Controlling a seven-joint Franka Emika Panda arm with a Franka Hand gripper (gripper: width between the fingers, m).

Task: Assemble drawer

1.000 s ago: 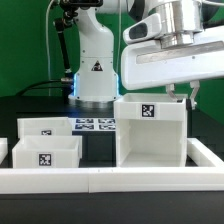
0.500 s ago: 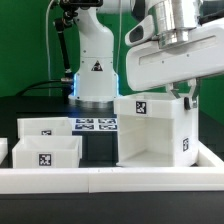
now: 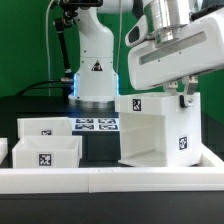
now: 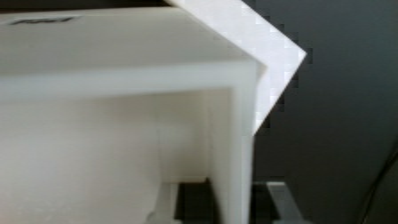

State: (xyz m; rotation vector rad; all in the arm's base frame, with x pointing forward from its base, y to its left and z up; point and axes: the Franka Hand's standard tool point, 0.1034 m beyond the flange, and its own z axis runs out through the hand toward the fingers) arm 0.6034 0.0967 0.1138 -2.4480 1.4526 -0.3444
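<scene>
Table (image 3: 100, 148) black, green backdrop behind. White border rail (image 3: 100, 180) along the front, marker board (image 3: 95, 124) flat mid-table. Rear tray (image 3: 45, 127) and front tray (image 3: 45, 153) on exterior view's left, open-topped, each tagged. Drawer case (image 3: 150, 135) on exterior view's right, askew to rail, open side forward, interior bare white, tags on top and side. Gripper (image 3: 185, 96) at its top rear corner, jaws clamped on the case wall.
</scene>
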